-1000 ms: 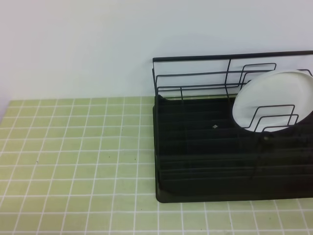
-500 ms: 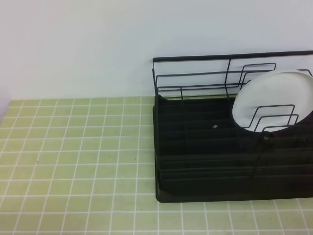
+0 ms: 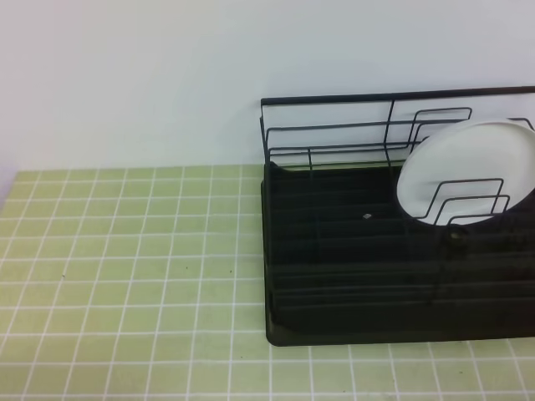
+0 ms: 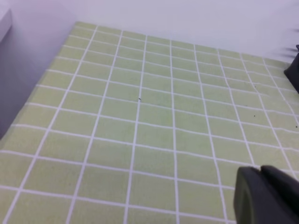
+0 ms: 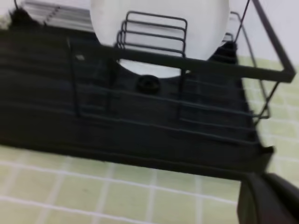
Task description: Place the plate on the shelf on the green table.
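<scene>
The white plate point(image 3: 468, 167) stands on edge in the right end of the black shelf point(image 3: 334, 267), leaning among its wire dividers. The shelf sits on the green table point(image 3: 125, 251) at the right. In the right wrist view the plate point(image 5: 205, 32) shows behind the dividers of the shelf point(image 5: 93, 102). Neither gripper shows in the high view. Only a dark part of my left gripper point(image 4: 268, 196) shows, over bare green tiles point(image 4: 140, 116). A dark part of my right gripper point(image 5: 268, 198) shows in front of the shelf, apart from the plate. Neither holds anything that I can see.
A white wall rises behind the table and the shelf's wire back rail point(image 3: 393, 96). Bare green tiles lie left of the shelf. The table's left edge point(image 4: 28, 107) drops off beside a grey surface.
</scene>
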Action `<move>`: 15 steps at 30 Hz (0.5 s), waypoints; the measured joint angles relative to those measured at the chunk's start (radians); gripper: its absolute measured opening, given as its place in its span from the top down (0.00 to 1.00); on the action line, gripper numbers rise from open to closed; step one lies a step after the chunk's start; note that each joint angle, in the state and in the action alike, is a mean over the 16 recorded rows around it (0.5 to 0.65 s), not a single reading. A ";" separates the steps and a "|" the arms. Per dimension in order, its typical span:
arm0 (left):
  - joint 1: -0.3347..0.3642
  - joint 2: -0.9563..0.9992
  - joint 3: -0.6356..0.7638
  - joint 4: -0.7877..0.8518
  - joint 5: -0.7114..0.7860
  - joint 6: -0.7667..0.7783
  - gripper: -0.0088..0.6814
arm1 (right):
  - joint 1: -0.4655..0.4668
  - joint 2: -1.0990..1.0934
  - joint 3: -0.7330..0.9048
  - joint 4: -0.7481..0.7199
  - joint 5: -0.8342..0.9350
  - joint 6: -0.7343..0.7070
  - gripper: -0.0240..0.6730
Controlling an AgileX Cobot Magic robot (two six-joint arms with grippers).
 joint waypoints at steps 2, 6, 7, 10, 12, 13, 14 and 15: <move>0.000 0.000 0.000 0.000 0.000 0.000 0.99 | -0.003 -0.003 0.000 0.005 0.000 0.010 0.97; 0.000 0.000 0.000 0.001 0.000 0.000 0.99 | -0.004 -0.003 0.000 0.027 0.001 0.030 0.97; 0.000 0.000 0.000 0.001 0.000 0.000 0.99 | -0.004 -0.003 0.000 0.031 0.001 0.033 0.97; 0.000 0.000 0.000 0.001 0.000 0.000 0.99 | -0.003 -0.003 0.000 0.037 0.001 0.037 0.97; 0.000 0.000 0.000 0.001 0.000 0.000 0.99 | -0.003 -0.003 0.000 0.037 0.001 0.037 0.97; 0.000 0.000 0.000 0.001 0.000 0.000 0.99 | -0.003 -0.003 0.000 0.037 0.001 0.037 0.97; 0.000 0.000 0.000 0.001 0.000 0.000 0.99 | -0.003 -0.005 0.000 0.037 0.001 0.037 0.97; 0.000 0.000 0.000 0.001 0.000 0.000 0.99 | -0.003 -0.003 0.000 0.037 0.001 0.037 0.97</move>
